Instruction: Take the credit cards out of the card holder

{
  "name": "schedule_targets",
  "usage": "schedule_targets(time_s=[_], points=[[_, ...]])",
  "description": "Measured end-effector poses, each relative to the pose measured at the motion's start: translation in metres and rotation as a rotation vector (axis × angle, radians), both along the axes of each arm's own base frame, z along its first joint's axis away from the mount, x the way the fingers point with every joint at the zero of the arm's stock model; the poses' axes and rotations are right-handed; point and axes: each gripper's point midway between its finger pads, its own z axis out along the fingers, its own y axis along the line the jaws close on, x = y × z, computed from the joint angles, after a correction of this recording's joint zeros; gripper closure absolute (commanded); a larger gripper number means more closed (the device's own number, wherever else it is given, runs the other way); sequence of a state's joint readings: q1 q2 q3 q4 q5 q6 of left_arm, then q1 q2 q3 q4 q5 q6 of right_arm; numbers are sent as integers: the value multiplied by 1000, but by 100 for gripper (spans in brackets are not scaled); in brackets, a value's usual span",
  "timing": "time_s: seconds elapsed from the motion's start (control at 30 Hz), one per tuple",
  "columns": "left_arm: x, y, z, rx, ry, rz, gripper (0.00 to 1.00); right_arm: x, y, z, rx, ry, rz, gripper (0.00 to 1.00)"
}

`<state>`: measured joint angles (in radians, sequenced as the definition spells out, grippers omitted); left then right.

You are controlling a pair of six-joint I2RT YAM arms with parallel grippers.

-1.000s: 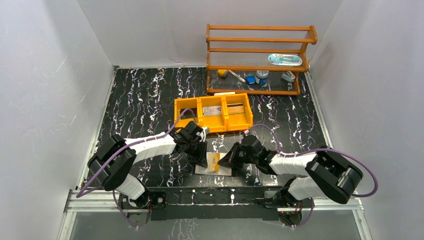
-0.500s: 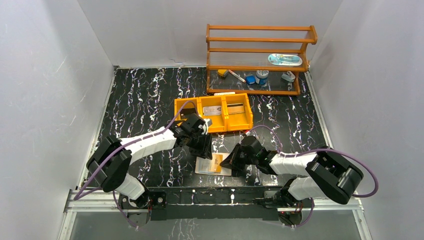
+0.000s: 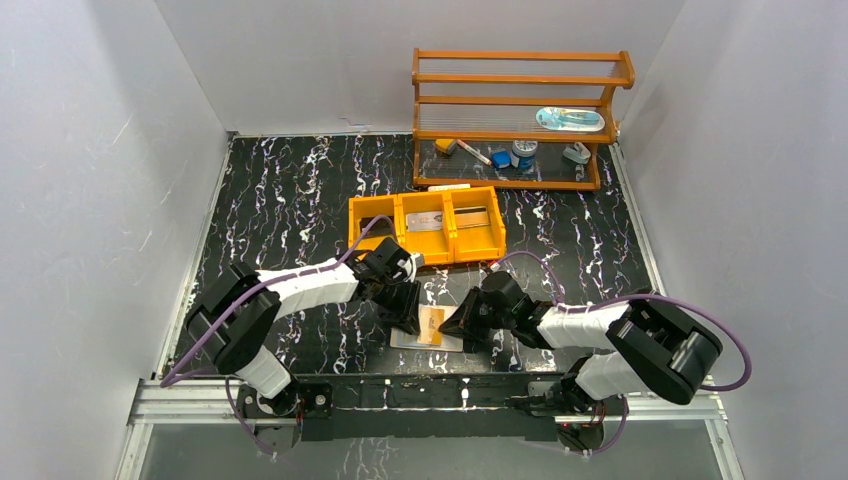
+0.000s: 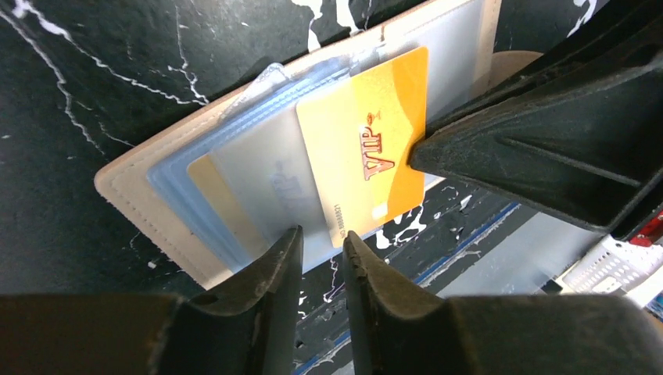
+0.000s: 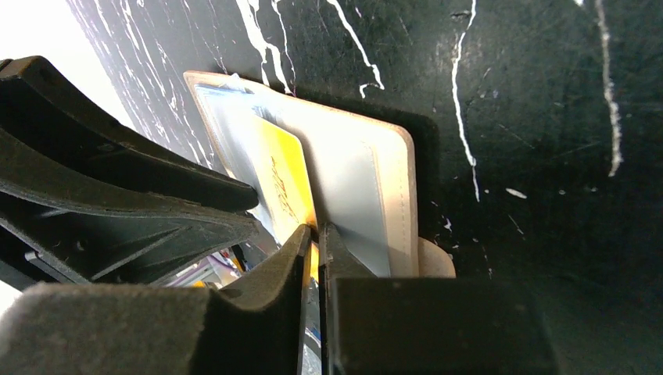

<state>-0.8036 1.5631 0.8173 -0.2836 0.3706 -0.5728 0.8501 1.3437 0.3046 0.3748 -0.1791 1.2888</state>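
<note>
Now that the left gripper, slightly parted, is at the card holder, the right gripper pinches the orange card: extraction continues.

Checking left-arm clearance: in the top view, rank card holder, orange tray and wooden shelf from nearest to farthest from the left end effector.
1. card holder: right at the left end effector, by the near edge.
2. orange tray: just behind it, mid-table.
3. wooden shelf: far back, to the right, against the wall.
</note>
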Motion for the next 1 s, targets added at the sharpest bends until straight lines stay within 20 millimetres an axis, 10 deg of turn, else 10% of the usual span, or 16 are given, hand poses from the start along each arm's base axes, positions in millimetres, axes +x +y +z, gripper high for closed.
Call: schedule_targets(time_s=[0.37,0.7,1.0], points=[[-2,-1,-4,-4,19,0,83,2,3,2,51,5,-23,73],[-2,-1,-5,0,18,2,83,3,9,2,84,1,-8,97],[1,3,-2,21,-14,12,78,5,3,14,79,-33,-25,98]])
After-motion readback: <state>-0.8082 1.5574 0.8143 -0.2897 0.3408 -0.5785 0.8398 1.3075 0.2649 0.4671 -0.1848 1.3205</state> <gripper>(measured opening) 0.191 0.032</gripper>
